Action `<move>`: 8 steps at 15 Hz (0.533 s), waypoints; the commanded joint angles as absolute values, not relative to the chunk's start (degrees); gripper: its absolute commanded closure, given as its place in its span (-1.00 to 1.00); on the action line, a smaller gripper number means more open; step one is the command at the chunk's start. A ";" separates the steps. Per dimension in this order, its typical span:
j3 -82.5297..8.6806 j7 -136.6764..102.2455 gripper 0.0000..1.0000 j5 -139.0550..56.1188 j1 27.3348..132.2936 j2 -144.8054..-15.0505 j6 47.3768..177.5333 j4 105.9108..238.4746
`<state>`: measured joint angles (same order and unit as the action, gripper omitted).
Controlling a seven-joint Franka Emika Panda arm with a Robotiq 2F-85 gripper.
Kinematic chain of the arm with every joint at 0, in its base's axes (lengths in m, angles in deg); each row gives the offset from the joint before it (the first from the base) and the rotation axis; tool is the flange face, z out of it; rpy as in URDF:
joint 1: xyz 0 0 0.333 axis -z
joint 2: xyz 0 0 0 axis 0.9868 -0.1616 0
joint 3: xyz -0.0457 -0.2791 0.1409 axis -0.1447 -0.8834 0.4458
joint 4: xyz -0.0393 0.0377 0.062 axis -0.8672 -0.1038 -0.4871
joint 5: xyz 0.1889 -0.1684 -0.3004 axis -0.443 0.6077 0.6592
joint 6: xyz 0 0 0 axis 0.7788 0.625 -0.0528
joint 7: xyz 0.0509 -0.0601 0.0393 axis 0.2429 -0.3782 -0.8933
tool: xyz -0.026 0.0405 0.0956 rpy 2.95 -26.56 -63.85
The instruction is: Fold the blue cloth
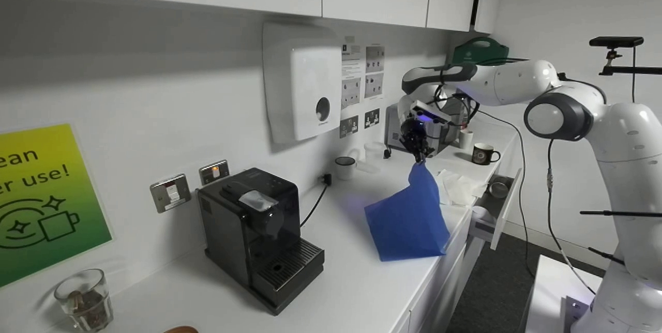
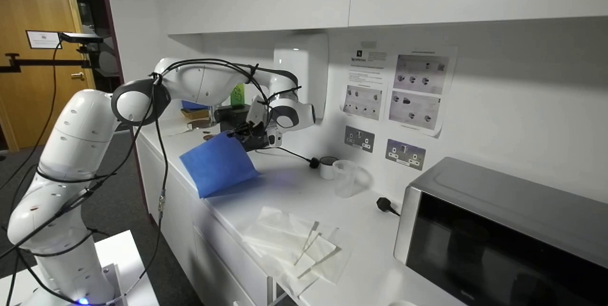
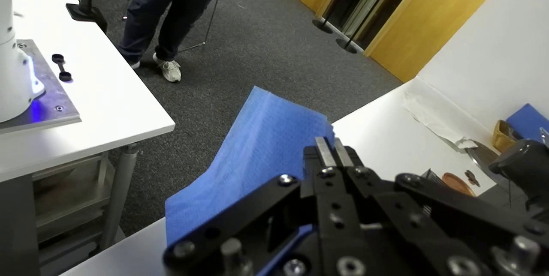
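The blue cloth (image 1: pixel 408 222) hangs from my gripper (image 1: pixel 421 160) over the white counter in both exterior views. Its upper edge is pinched between the fingertips, and its lower part spreads out near the counter's front edge. In an exterior view the cloth (image 2: pixel 218 163) slants down toward the front edge, with the gripper (image 2: pixel 237 132) at its top. In the wrist view the fingertips (image 3: pixel 333 142) are closed on one edge of the cloth (image 3: pixel 266 139), which extends to the left. I cannot tell whether the cloth's bottom touches the counter. Part of the cloth is hidden behind the gripper.
A black coffee machine (image 1: pixel 258 229) stands on the counter near the cloth. White paper sheets (image 2: pixel 299 249) lie by an open drawer (image 1: pixel 504 209). A white mug (image 1: pixel 345 167) and a clear plastic cup (image 2: pixel 345 177) stand by the wall. A microwave (image 2: pixel 503 230) sits farther along.
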<state>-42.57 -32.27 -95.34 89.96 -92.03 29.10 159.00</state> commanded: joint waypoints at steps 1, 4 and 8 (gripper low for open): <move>-42.00 -37.34 0.99 -97.56 91.33 -95.40 25.73 153.67; -41.82 -39.95 0.99 -98.19 91.43 -97.39 25.55 151.14; -41.46 -42.63 0.99 -99.12 91.51 -99.90 24.80 147.66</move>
<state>-42.50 -38.58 -97.12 89.98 -97.06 28.22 152.84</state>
